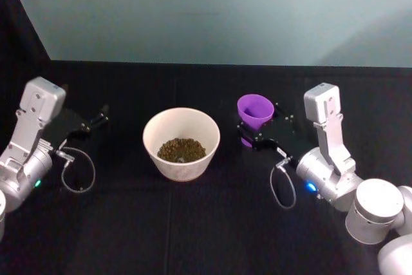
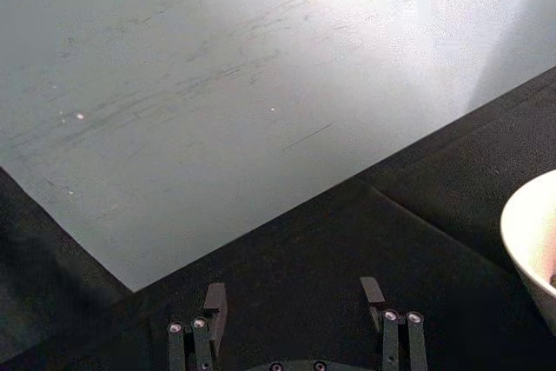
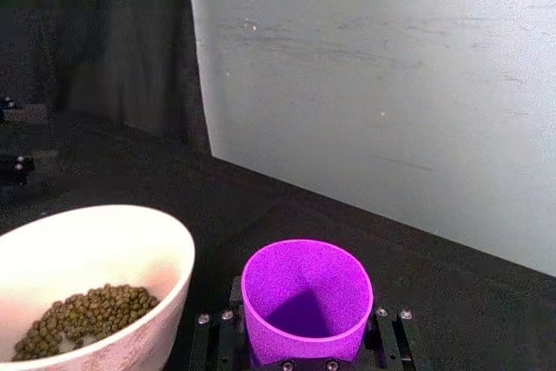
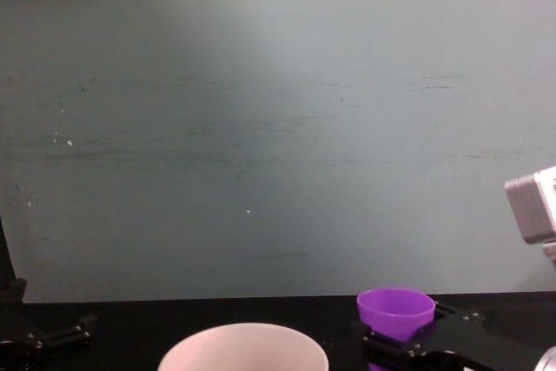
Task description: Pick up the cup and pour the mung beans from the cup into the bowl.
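The cream bowl [image 1: 181,144] stands at the middle of the black table with the mung beans [image 1: 181,150] heaped in its bottom. Just right of it, the purple cup [image 1: 255,111] is upright and its inside looks empty [image 3: 306,300]. My right gripper [image 1: 257,130] is shut on the cup, one finger on each side of it. I cannot tell whether the cup's base touches the table. My left gripper [image 1: 96,120] rests open at the left, apart from the bowl, with nothing between its fingers [image 2: 294,301].
A pale grey-green wall [image 4: 278,128] rises behind the table's far edge. Black cloth [image 1: 193,223] covers the table. A loose cable loop [image 1: 78,172] hangs by the left wrist and another [image 1: 283,188] by the right wrist.
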Action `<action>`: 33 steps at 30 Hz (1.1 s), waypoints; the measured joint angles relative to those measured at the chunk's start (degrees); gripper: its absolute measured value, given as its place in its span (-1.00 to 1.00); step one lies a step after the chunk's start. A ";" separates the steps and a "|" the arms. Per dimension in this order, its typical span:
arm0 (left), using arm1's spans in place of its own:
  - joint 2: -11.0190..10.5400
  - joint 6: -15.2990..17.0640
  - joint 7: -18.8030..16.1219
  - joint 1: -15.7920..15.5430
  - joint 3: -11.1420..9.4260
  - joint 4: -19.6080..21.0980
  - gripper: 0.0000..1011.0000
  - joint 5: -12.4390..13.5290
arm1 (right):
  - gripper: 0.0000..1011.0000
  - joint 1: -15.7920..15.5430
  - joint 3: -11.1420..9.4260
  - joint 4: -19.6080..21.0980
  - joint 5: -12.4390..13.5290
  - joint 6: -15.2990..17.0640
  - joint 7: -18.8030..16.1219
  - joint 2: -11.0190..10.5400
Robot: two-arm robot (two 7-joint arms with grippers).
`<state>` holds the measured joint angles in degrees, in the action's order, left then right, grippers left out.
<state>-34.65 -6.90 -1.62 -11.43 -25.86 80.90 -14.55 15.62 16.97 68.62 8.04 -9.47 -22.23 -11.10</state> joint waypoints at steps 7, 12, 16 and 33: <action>0.00 0.00 0.00 0.00 0.00 0.00 0.98 0.00 | 0.45 -0.03 0.84 -0.73 0.09 -0.69 0.39 -0.56; 0.00 0.00 0.00 0.00 0.00 0.00 0.98 0.00 | 0.60 -0.11 1.01 -1.05 0.60 -0.97 0.48 -0.79; 0.00 0.00 0.00 0.00 0.00 0.00 0.98 0.00 | 0.81 -0.13 1.05 -1.12 1.04 -1.05 0.49 -0.88; 0.00 0.00 0.00 0.00 0.00 0.00 0.98 0.00 | 0.99 -1.34 0.87 2.85 3.45 -0.47 0.07 -1.69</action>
<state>-34.65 -6.91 -1.62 -11.43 -25.86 80.90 -14.55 14.28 17.83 71.47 11.49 -9.94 -22.16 -12.80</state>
